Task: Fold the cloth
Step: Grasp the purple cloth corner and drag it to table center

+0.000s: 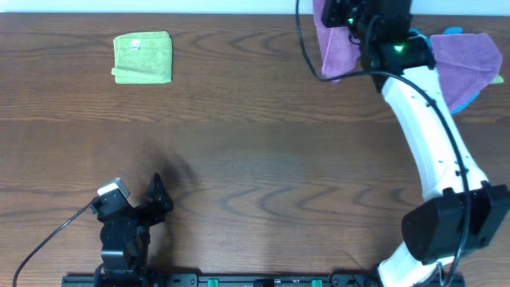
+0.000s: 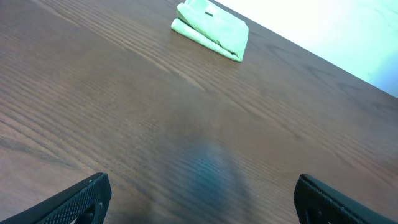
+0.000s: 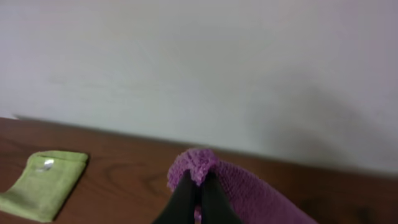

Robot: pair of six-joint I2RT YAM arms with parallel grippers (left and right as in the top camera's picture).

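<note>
Cloth (image 1: pixel 335 48) hangs from right pincer (image 3: pixel 198 186) near far table (image 1: pixel 263 159) edge.

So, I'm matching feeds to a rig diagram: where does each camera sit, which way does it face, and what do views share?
Overhead: above the table, looking straight down; left arm and right arm both show.
Left wrist: low over the table, facing its far edge; the open left gripper's fingers frame the bottom.
Right wrist: near the far edge, facing the wall; the right gripper, shut on the cloth, shows bottom centre.
Shared: all three see the green cloth.
</note>
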